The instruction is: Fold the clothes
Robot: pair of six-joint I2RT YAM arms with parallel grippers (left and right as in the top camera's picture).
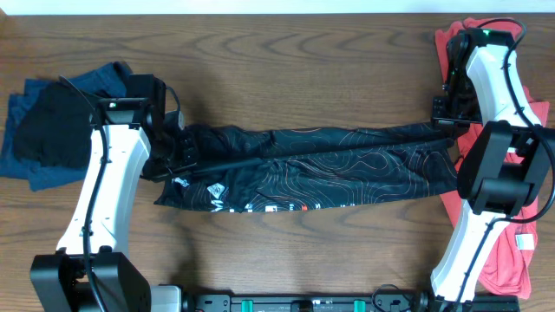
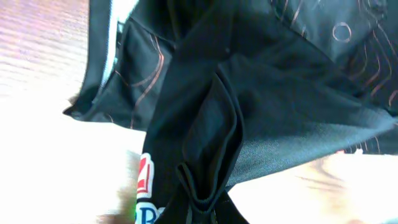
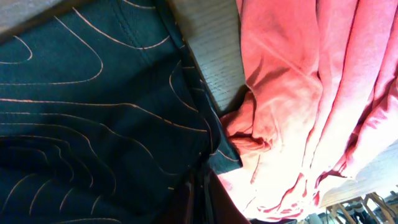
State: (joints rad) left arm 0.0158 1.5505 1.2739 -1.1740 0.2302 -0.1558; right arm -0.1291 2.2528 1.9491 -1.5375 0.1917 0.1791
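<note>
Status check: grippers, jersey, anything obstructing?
Both shut on black jersey: left gripper, right gripper. Jersey stretched between them. Possible snag: coral-red garment bunched against jersey's right end.

A folded blue piece (image 1: 22,160) lies at the tabletop's (image 1: 286,69) left end, a plain black piece (image 1: 50,128) on top.

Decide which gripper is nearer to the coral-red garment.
Right. The right gripper holds one end of the black jersey right beside the edge of the coral-red garment. The left gripper grips the jersey's opposite end, across the table from it.
</note>
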